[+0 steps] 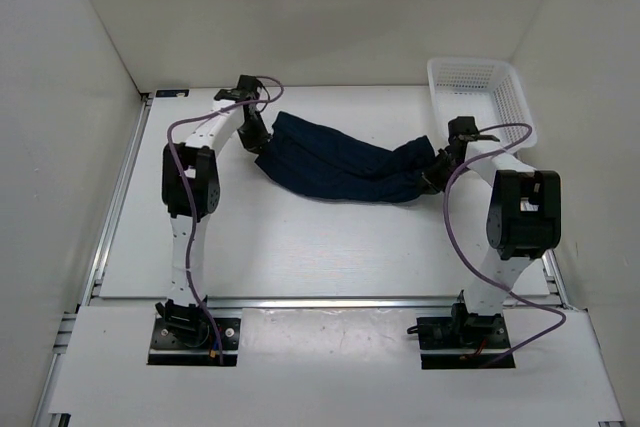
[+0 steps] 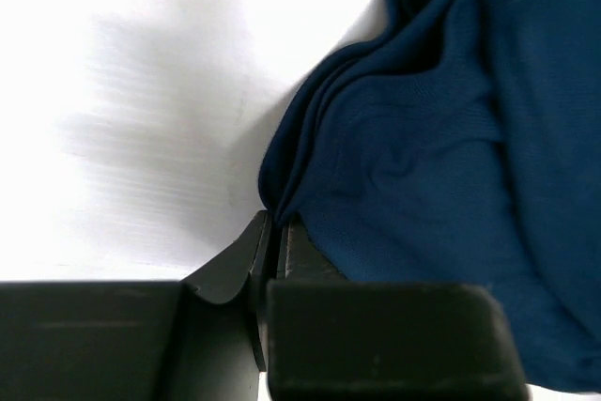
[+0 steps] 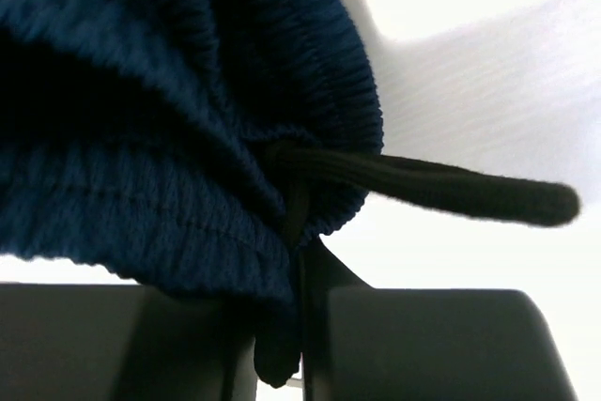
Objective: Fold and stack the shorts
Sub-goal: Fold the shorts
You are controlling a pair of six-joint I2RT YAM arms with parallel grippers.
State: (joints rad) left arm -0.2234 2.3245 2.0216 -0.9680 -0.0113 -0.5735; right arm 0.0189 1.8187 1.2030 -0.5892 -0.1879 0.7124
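The dark navy shorts [image 1: 345,165] lie slack between my two grippers on the middle of the white table [image 1: 300,247]. My left gripper [image 1: 258,139] is shut on the leg-hem end; in the left wrist view the fabric [image 2: 441,166] runs into the closed jaws [image 2: 276,224]. My right gripper [image 1: 436,173] is shut on the ribbed waistband [image 3: 169,138], with the dark drawstring [image 3: 441,187] sticking out to the right and the cloth pinched at the gripper [image 3: 299,255].
A white plastic basket [image 1: 482,93] stands at the back right corner, just behind the right arm. White walls enclose the table on the left, back and right. Purple cables loop along both arms.
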